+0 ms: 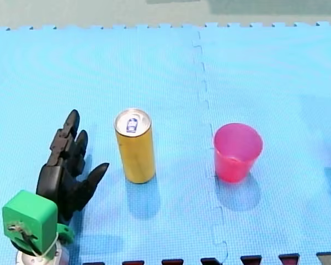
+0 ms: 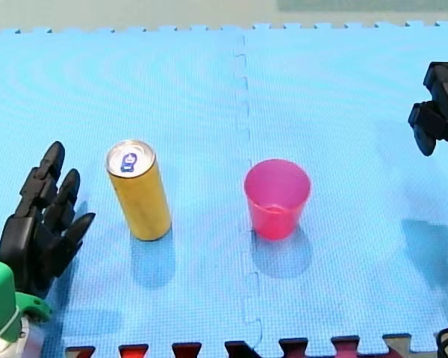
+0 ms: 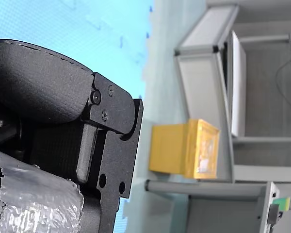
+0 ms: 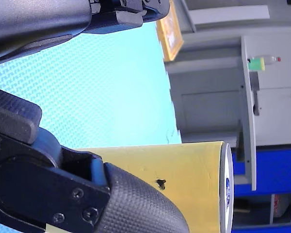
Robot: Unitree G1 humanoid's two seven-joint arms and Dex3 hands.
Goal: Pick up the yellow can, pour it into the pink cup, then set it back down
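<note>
The left hand (image 1: 66,165) holds nothing, its fingers uncurled. The upright yellow can (image 1: 134,146) stands just beside it, the pink cup (image 1: 237,152) beyond the can. The right hand (image 2: 442,104) is well apart from the cup, and I cannot tell its state.

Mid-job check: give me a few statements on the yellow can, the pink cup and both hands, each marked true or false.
1. The tall yellow metal can stands upright on the blue foam mat. True.
2. The left hand grips the can. False: it is beside the can, apart from it, holding nothing.
3. The pink plastic cup lies on its side. False: it stands upright, mouth up.
4. The cup stands to the can's right, apart from it. True.
5. The right hand is above the cup. False: it is at the mat's far right edge, away from the cup.
</note>
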